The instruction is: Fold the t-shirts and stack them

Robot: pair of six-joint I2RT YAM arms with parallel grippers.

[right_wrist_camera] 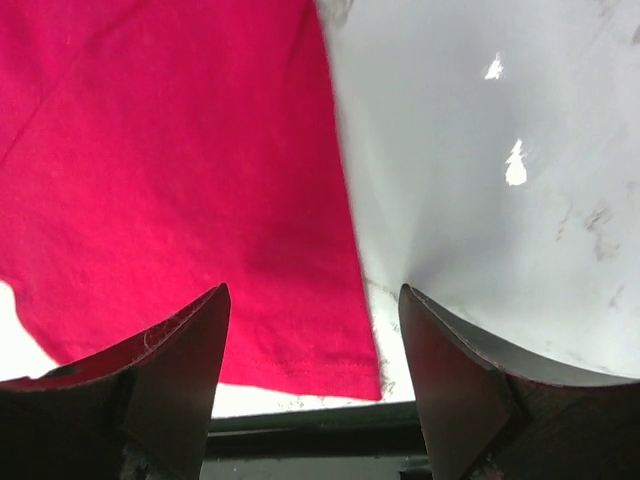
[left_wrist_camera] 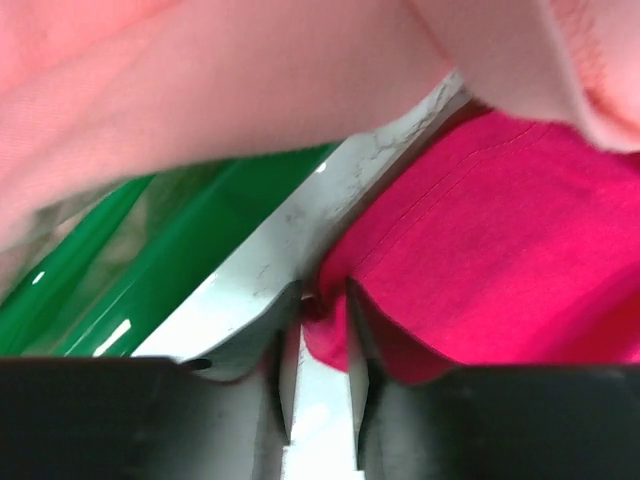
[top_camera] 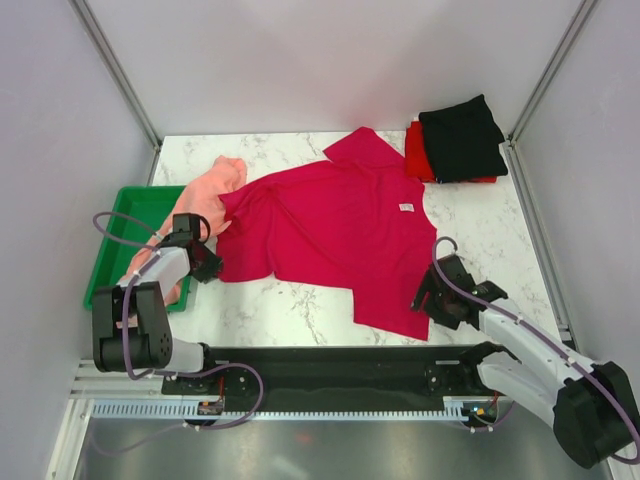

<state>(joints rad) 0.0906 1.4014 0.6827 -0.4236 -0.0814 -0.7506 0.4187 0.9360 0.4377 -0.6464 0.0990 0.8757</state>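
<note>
The crimson t-shirt (top_camera: 340, 230) lies spread across the table's middle, white neck label up. My left gripper (top_camera: 210, 265) is at its near-left corner; in the left wrist view (left_wrist_camera: 322, 295) the fingers stand close together, pinching the crimson edge (left_wrist_camera: 500, 250). My right gripper (top_camera: 428, 298) is open at the shirt's near-right hem corner (right_wrist_camera: 170, 170), which lies flat between its jaws (right_wrist_camera: 313, 295). The salmon-pink t-shirt (top_camera: 215, 190) lies crumpled at the left, half in the tray, and hangs over the left wrist view (left_wrist_camera: 250, 70). The black t-shirt (top_camera: 462, 138) lies folded on the bright red one (top_camera: 415, 150) at the back right.
The green plastic tray (top_camera: 125, 215) sits at the left edge, beside my left gripper (left_wrist_camera: 150, 270). Bare marble table (right_wrist_camera: 480, 150) shows right of the crimson hem. The table's near edge with the black arm rail is just on the near side of my right gripper. White walls enclose three sides.
</note>
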